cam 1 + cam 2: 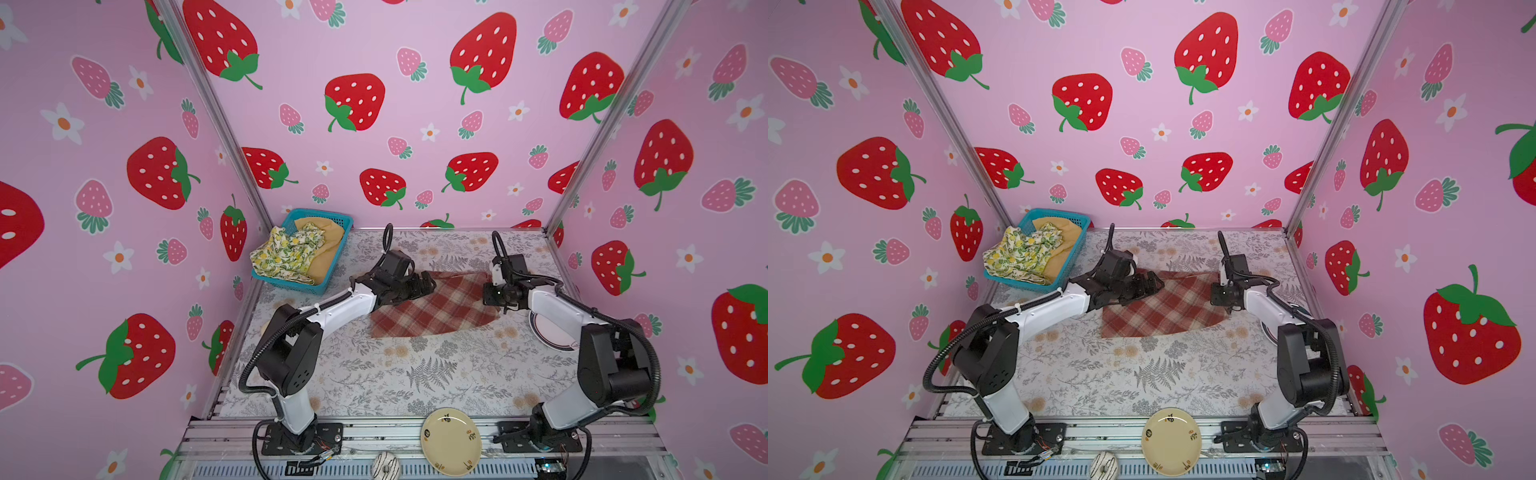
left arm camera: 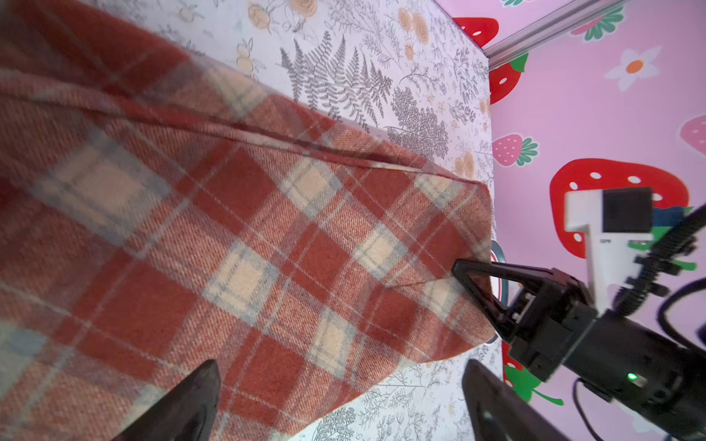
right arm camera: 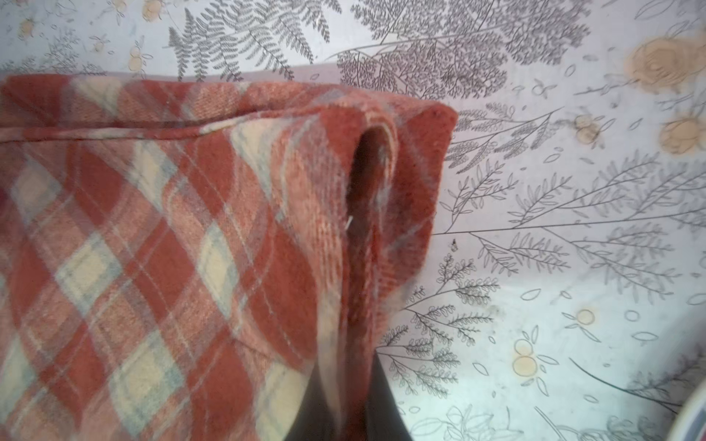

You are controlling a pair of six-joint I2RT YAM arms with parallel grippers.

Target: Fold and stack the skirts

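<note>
The red-and-cream plaid skirt (image 1: pixel 436 309) (image 1: pixel 1163 309) lies spread on the table's far half. My right gripper (image 1: pixel 490 297) (image 1: pixel 1217 296) (image 3: pixel 345 370) is shut on its right edge, where the cloth bunches into a fold (image 3: pixel 366 183) between the dark fingers; the left wrist view shows it too (image 2: pixel 472 284). At the skirt's left side, my left gripper (image 1: pixel 430 284) (image 1: pixel 1158 284) (image 2: pixel 340 408) is open, one finger over the plaid and the other over the table. The lemon-print skirt (image 1: pixel 286 253) (image 1: pixel 1021 253) and the mustard skirt (image 1: pixel 328 249) (image 1: pixel 1065 245) lie crumpled together.
Both crumpled skirts sit in a blue mesh basket (image 1: pixel 328 215) (image 1: pixel 1059 214) at the back left corner. A yellow plate (image 1: pixel 451 440) (image 1: pixel 1171 440) rests on the front rail, beside a white doughnut-like thing (image 1: pixel 386 467). A dark-rimmed white plate (image 1: pixel 548 332) lies under the right arm. Strawberry-print walls enclose three sides.
</note>
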